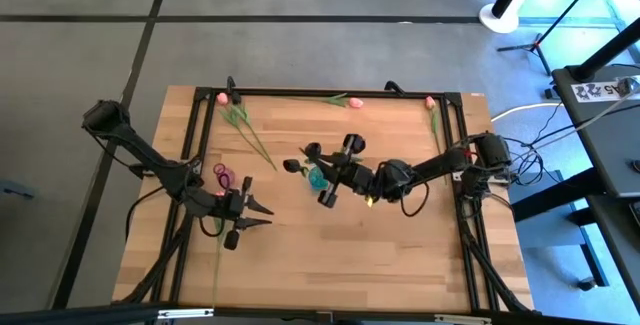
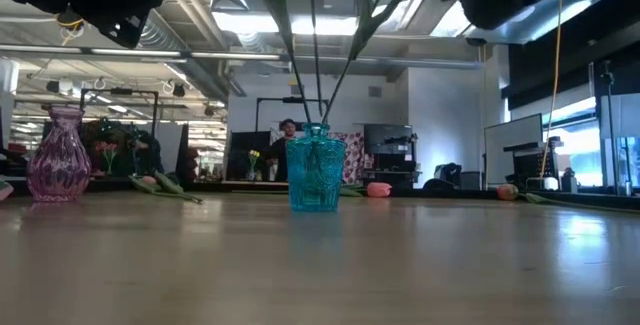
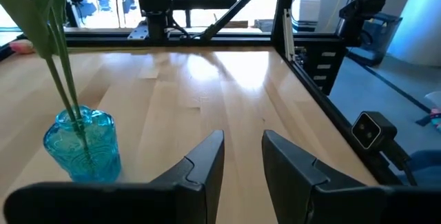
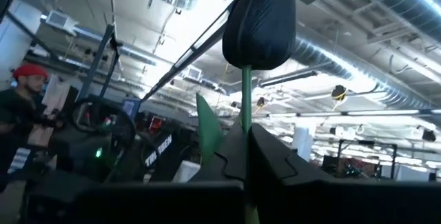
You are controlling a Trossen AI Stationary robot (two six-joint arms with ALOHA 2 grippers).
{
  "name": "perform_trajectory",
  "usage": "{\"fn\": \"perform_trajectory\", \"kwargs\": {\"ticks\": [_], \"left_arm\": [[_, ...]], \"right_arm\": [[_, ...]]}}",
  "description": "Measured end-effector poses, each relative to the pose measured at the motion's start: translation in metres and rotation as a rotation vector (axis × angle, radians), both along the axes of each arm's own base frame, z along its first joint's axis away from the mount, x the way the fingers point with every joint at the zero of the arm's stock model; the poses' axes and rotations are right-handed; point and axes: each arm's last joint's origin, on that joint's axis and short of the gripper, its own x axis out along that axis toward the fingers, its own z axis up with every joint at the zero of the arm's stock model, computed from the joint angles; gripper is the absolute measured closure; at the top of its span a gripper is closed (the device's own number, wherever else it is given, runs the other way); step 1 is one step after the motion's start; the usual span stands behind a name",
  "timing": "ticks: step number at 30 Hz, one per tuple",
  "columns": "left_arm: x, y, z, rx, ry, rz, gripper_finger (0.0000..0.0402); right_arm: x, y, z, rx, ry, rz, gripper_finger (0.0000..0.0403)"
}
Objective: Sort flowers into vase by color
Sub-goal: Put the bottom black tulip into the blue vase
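Observation:
A teal glass vase (image 1: 317, 177) (image 2: 316, 180) (image 3: 81, 145) stands mid-table with green stems rising from it. My right gripper (image 1: 322, 170) (image 4: 246, 138) hovers over it, shut on a dark-headed tulip (image 4: 260, 27). Another dark tulip head (image 1: 292, 166) shows beside the vase. A purple vase (image 1: 222, 175) (image 2: 58, 155) stands left of it. Pink tulips (image 1: 222, 98) (image 1: 355, 101) (image 1: 430, 102) lie flat along the table's far side. My left gripper (image 1: 262, 210) (image 3: 242, 148) hangs open near the purple vase, holding nothing. My right gripper pinches the dark tulip's green stem (image 4: 246, 107) between its two fingers, a short way below the head. The fingers slant upward and cross the stem. The head stands above the fingers; where the stem's lower end is, I cannot tell.
A black metal frame (image 1: 330, 93) borders the wooden table. Bare wood lies along the near side (image 1: 350, 265) and right of the teal vase. A person (image 2: 288, 135) shows in the room beyond the table.

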Motion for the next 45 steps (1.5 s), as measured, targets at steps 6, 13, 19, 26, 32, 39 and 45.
{"fn": "perform_trajectory", "kwargs": {"ticks": [6,13,19,26,32,39,45], "left_arm": [[0.0,0.0,0.0,0.0,0.0,0.003,0.0305],[0.0,0.001,0.0,0.005,-0.003,0.023,0.0305],[0.0,0.001,0.0,0.005,-0.003,0.024,0.0305],[0.0,0.001,0.0,0.007,-0.005,0.032,0.0306],[0.0,0.003,0.0,0.022,-0.012,0.099,0.0305],[0.0,0.03,0.01,-0.069,0.078,0.3,0.0305],[0.002,0.065,0.027,-0.063,0.211,0.512,0.0305]], "right_arm": [[0.003,-0.001,-0.004,0.0,0.053,0.003,0.0401],[0.007,-0.001,-0.011,0.01,0.132,-0.027,0.0401],[0.012,-0.002,-0.022,0.054,0.244,-0.053,0.0397],[0.012,0.003,-0.025,0.065,0.287,-0.082,0.0356],[0.007,0.024,-0.017,0.12,0.313,-0.24,0.0312],[-0.004,0.052,0.002,0.122,0.422,-0.332,0.0252],[-0.009,0.062,0.014,0.163,0.444,-0.371,0.0184]]}}
